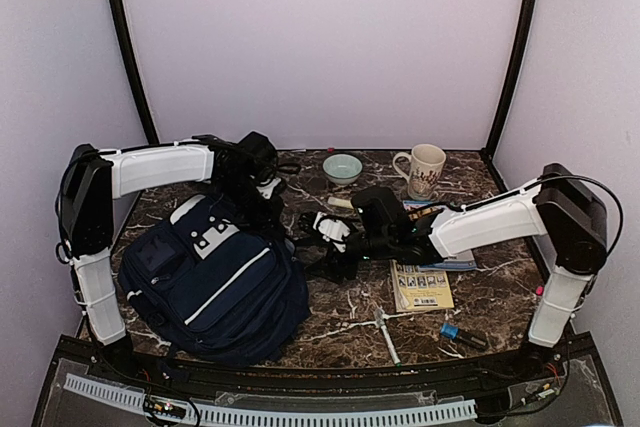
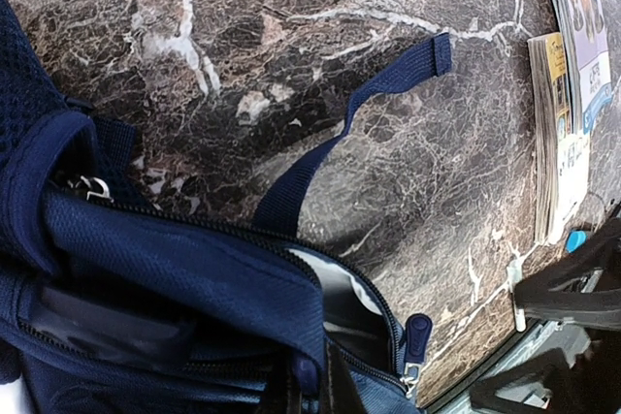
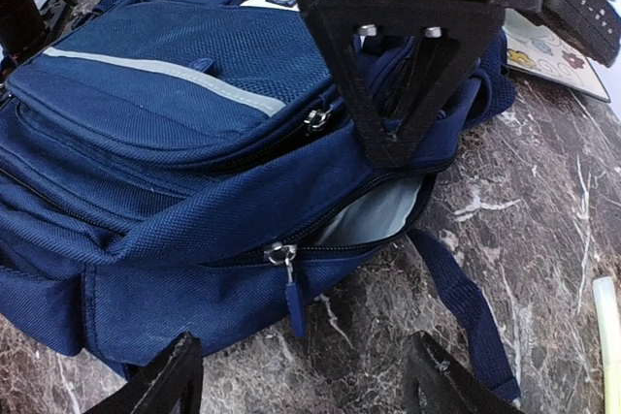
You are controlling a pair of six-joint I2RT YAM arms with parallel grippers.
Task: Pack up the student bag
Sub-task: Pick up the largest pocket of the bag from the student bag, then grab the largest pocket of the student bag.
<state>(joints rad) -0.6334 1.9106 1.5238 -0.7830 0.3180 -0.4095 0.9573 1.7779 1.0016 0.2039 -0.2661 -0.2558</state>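
Inspecting, we find the left hand [image 1: 268,199] pinched on the student bag [image 1: 215,282], the right hand [image 3: 306,364] spread open and empty.

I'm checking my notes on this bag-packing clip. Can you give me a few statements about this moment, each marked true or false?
1. The student bag is partly unzipped, with its grey lining showing. True.
2. The right gripper is shut on a zip pull. False: its jaws stand apart beside the bag, with nothing between them.
3. A mug stands upright at the far side of the table. True.
4. The bowl lies inside the bag. False: it sits on the table, left of the mug.
5. The left gripper is shut on the bag's fabric by the opening. True.
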